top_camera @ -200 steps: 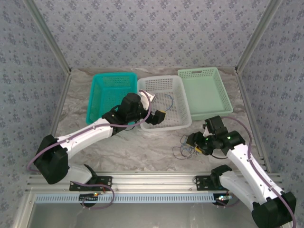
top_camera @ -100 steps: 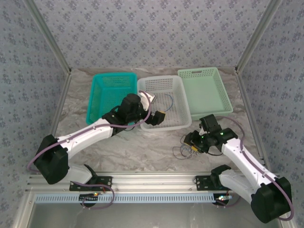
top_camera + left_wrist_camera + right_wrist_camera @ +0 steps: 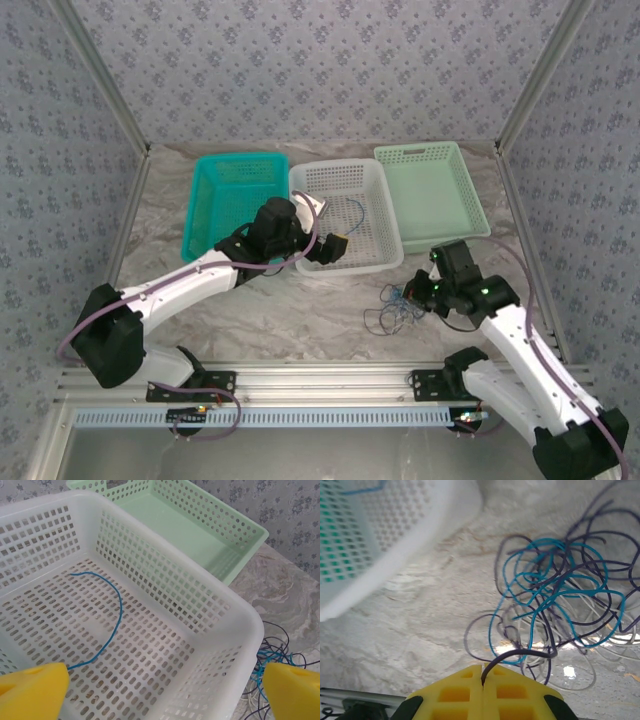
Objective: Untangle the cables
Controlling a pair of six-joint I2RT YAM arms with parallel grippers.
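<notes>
The cables (image 3: 393, 306) lie as a small tangle of blue, dark and pale loops on the marbled table, in front of the white basket (image 3: 345, 172). My right gripper (image 3: 424, 293) sits at the tangle's right edge. In the right wrist view it (image 3: 483, 673) is shut on a dark cable (image 3: 530, 653) that arcs up from the tangle (image 3: 560, 592). One loose blue cable (image 3: 114, 611) lies inside the white basket (image 3: 240, 615). My left gripper (image 3: 162, 692) hangs open over that basket's near corner, holding nothing. The tangle (image 3: 272, 655) peeks past the basket's corner.
A teal basket (image 3: 212, 200) stands left of the white one and a pale green basket (image 3: 432, 195) right of it, all three in a row at the back. Bare table lies in front of the baskets, left of the tangle.
My right gripper has closed on a dark cable and shifted slightly. The left arm has not moved.
</notes>
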